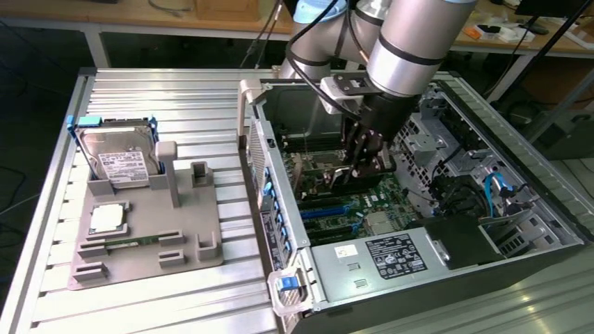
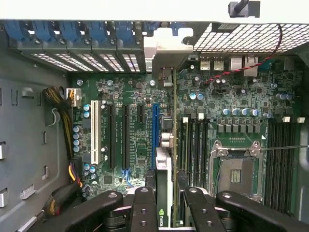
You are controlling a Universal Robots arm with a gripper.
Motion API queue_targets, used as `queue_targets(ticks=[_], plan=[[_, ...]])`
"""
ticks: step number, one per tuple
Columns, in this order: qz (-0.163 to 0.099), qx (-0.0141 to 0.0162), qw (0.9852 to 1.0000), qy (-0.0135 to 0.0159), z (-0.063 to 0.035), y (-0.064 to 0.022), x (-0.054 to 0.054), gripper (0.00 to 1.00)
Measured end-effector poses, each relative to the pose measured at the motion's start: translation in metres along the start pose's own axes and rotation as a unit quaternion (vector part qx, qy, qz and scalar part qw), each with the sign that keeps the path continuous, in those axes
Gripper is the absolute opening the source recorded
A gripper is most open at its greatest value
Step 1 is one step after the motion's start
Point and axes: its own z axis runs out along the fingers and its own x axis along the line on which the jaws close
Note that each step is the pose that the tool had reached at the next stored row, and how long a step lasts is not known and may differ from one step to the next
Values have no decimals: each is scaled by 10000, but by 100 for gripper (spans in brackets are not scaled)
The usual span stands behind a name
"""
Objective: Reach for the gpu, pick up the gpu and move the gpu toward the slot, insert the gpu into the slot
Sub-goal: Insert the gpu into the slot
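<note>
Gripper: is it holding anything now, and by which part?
The gpu, clamped between the jaws of the gripper by its edge away from the motherboard.

The blue slot [image 2: 155, 130] lay bare just beside the gpu [image 2: 164, 193]. Black slots [image 2: 193, 140] crowded one side. The case wall [image 2: 231, 41] closed off the far end.

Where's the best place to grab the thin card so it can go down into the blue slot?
Probably by its upper edge, pinching the two flat faces and coming straight down from above. The gpu stands on edge close to the blue slot, so its lower edge should stay free to go in. The gripper holds it just this way.
</note>
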Motion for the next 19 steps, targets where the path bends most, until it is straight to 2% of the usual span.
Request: queue_targets(ticks=[15, 19], plan=[[0, 0, 10000, 17, 60, 7, 102, 27], [0, 0, 10000, 18, 93, 43, 105, 27]])
